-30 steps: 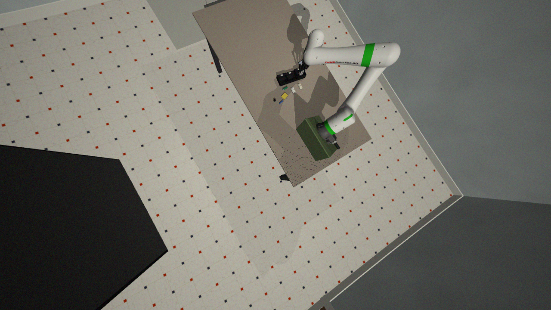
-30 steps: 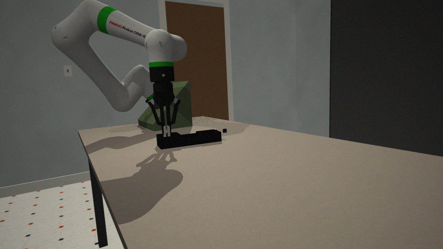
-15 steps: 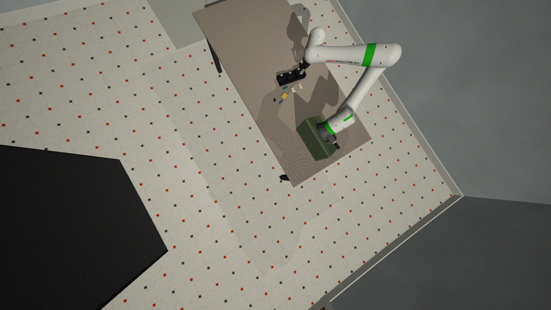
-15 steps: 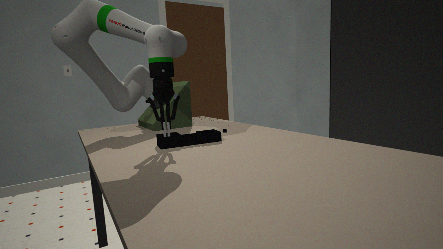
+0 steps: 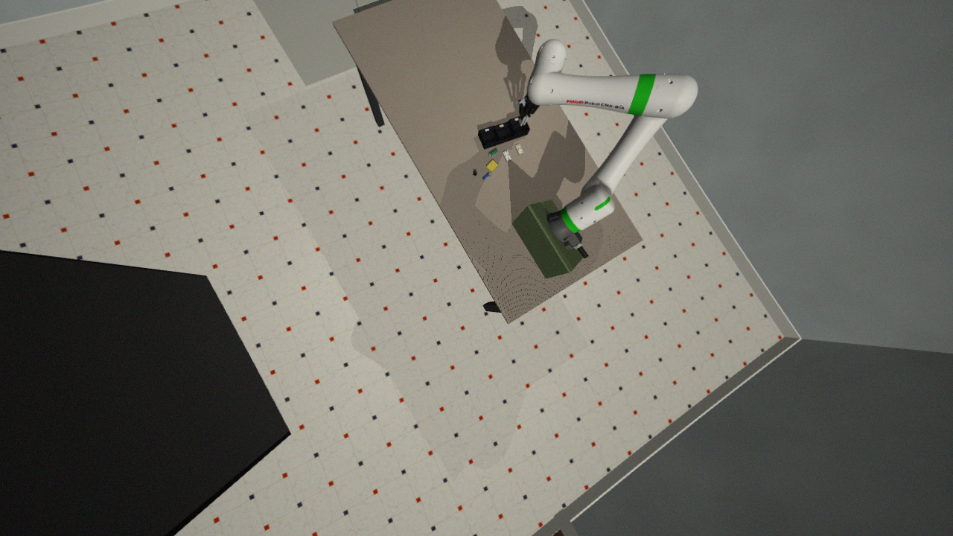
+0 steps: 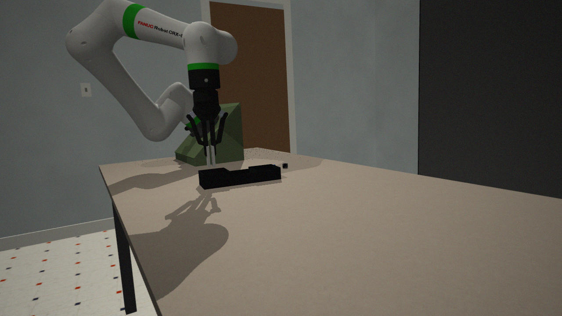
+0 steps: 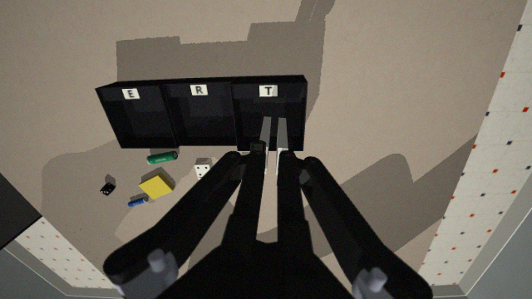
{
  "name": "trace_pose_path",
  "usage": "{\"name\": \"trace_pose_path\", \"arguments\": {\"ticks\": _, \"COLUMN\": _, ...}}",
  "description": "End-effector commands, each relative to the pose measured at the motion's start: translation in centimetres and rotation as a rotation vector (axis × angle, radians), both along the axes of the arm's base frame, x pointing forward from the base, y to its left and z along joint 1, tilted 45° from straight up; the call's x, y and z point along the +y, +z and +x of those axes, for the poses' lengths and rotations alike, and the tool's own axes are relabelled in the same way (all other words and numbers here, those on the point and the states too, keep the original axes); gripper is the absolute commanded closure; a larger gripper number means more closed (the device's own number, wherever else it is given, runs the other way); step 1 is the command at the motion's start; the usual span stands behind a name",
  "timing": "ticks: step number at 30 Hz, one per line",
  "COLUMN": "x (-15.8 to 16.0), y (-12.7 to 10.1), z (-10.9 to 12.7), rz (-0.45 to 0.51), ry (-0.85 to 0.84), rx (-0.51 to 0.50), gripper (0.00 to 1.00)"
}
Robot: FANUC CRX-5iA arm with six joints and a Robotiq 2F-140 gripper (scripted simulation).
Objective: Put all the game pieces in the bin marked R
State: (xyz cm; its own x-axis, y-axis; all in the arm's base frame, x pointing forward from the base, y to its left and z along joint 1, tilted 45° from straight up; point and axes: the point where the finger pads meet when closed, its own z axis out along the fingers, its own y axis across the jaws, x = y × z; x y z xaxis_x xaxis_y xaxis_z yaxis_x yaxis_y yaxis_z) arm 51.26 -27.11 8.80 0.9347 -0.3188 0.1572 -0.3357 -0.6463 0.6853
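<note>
View: near and far, left and right as I get them on my exterior feed.
Worktop: carries the joined row of black bins, upright.
End effector: nearly closed, a narrow gap between its fingertips and nothing in its hold; I have it pointing down over bin T.
Bin T: left end.
Bin R: middle.
Bin E: right end.
Green cylinder: lying just beyond bin E.
White pipped piece: beyond the row, outside bin R.
Pale piece: left of the white one; too small for me to identify.
Black die: on the worktop, farther right.
Yellow block: beyond the green cylinder.
Blue cylinder: lying just past the yellow block.
Big green block: far end, beside the arm's base.
</note>
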Motion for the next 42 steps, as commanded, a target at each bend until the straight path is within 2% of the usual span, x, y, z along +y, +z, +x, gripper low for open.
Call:
{"name": "trace_pose_path", "arguments": {"ticks": 1, "x": 1.1, "y": 1.1, "z": 0.2, "rz": 0.000, "ry": 0.000, "rx": 0.000, "gripper": 0.95}}
{"name": "trace_pose_path", "arguments": {"ticks": 5, "x": 1.1, "y": 1.1, "z": 0.2, "rz": 0.000, "ry": 0.000, "rx": 0.000, "gripper": 0.95}}
{"name": "trace_pose_path", "arguments": {"ticks": 18, "x": 5.4, "y": -3.4, "z": 2.2, "rz": 0.000, "ry": 0.000, "rx": 0.000, "gripper": 0.95}}
{"name": "trace_pose_path", "arguments": {"ticks": 24, "x": 6.6, "y": -4.6, "z": 2.7, "rz": 0.000, "ry": 0.000, "rx": 0.000, "gripper": 0.95}}
{"name": "trace_pose_path", "arguments": {"ticks": 28, "x": 6.6, "y": -4.6, "z": 2.7, "rz": 0.000, "ry": 0.000, "rx": 0.000, "gripper": 0.95}}
{"name": "trace_pose_path", "arguments": {"ticks": 42, "x": 4.3, "y": -6.9, "z": 2.3, "rz": 0.000, "ry": 0.000, "rx": 0.000, "gripper": 0.95}}
